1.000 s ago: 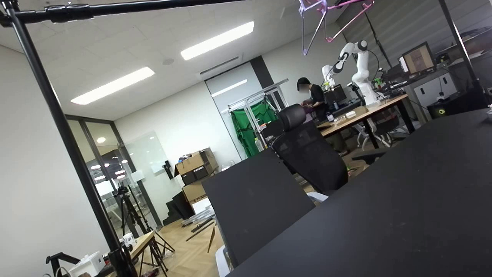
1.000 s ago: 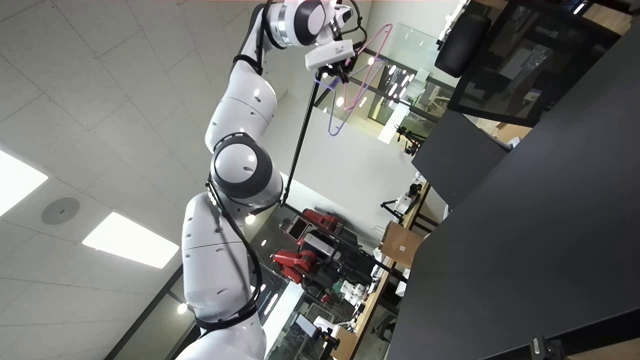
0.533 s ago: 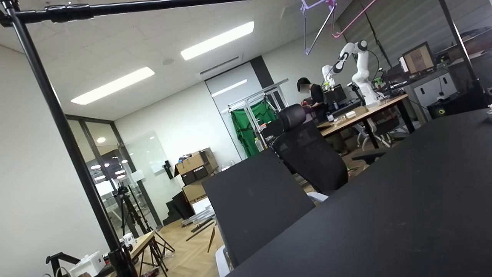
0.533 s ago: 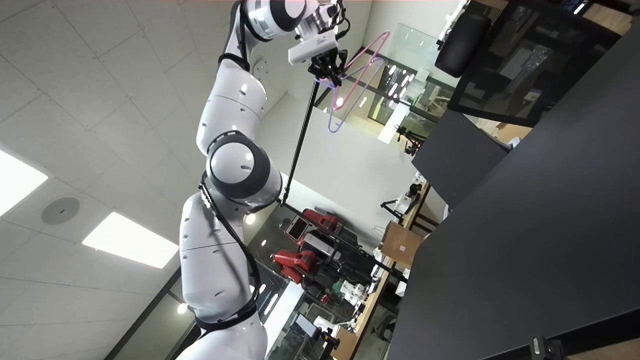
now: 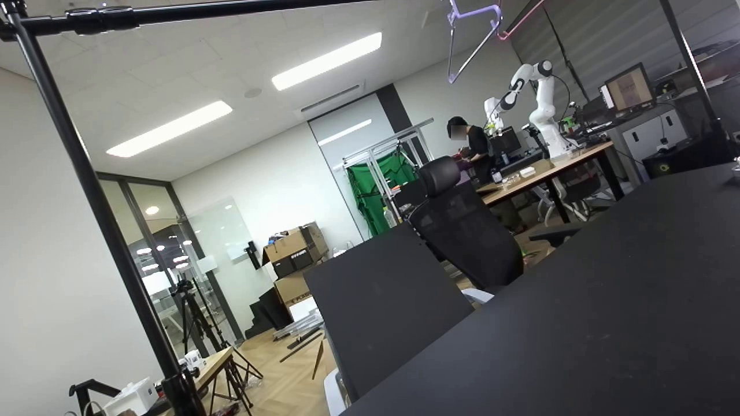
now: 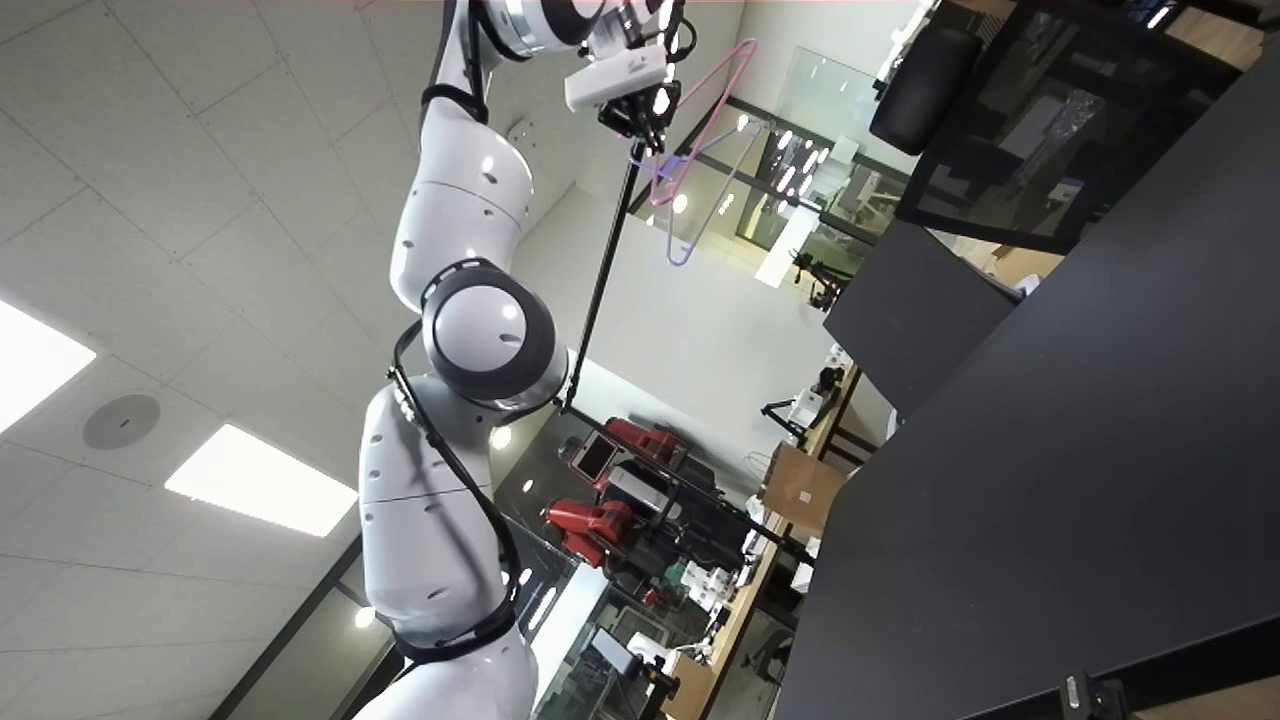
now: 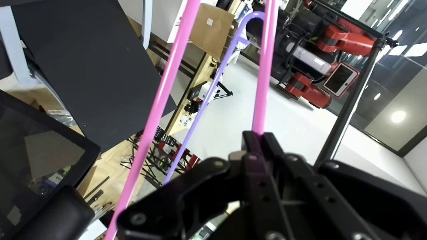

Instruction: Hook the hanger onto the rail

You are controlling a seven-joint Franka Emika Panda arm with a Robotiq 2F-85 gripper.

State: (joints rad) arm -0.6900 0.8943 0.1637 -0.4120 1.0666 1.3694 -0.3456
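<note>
In the gripper point(image 7: 258, 143), pinches the pink hanger point(image 7: 154, 113) near the rail point(image 7: 352, 103).
Seems to be lining up the hook, near the lilac hanger point(image 7: 199, 113); cannot tell whether already over the rail. Next, likely calls for seating it on the rail before letting go.

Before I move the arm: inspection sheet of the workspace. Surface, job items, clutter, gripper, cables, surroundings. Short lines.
Surface: black tabletop, faint marks in an exterior view.
Pink hanger: held in the air; its hook is not clear in any view.
Rail: black bar at the top of an exterior view; can't tell whether the hook sits on it.
Clutter: lilac hanger, partly behind the pink one in the wrist view; contact unclear.
Gripper: jaws closed on one bar of the pink hanger.
Cables: black cable strapped along the arm.
Surroundings: office chair, cardboard boxes, person, red machine.
</note>
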